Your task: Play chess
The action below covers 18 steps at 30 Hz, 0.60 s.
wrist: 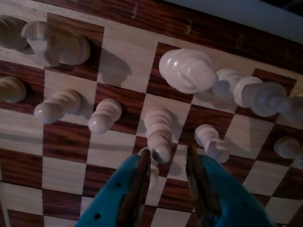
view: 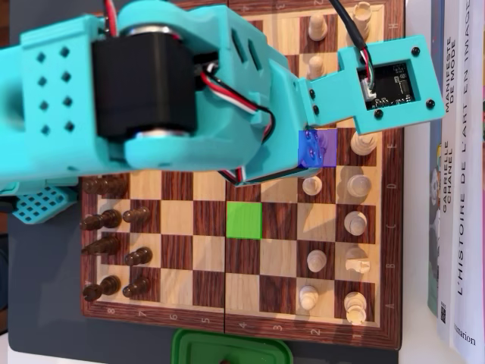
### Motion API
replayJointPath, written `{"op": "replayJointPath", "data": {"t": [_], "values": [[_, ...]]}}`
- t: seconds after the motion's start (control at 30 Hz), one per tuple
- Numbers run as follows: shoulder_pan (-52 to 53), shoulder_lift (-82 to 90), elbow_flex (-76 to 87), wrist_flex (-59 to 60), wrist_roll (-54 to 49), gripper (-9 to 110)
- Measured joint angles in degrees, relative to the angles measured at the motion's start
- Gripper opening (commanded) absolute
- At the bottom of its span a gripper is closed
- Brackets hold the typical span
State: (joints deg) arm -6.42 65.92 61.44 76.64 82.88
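Note:
In the wrist view my gripper [wrist: 168,156] is open, its blue jaws standing apart just over a white pawn [wrist: 158,132]. The pawn's head lies between the fingers, close to the left finger [wrist: 143,163] and clear of the right one. More white pawns stand in a row to its left [wrist: 105,116] and right [wrist: 210,142]. Taller white pieces, such as a knight [wrist: 57,45] and a large piece [wrist: 189,71], stand behind. In the overhead view the arm [view: 189,91] covers the upper chessboard [view: 208,273]. A purple-marked square [view: 326,148] shows at the arm's tip, and a green-marked square [view: 244,220] lies mid-board.
In the overhead view dark pieces [view: 114,250] stand along the board's left side and white pieces [view: 352,224] along its right. Books [view: 455,189] lie to the right of the board. A green container [view: 231,349] sits at the bottom edge.

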Motion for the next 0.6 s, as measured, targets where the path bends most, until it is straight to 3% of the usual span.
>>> {"op": "replayJointPath", "data": {"t": [0.6], "values": [[0.0,-2.2,-0.09,-0.18,0.0,13]]}}
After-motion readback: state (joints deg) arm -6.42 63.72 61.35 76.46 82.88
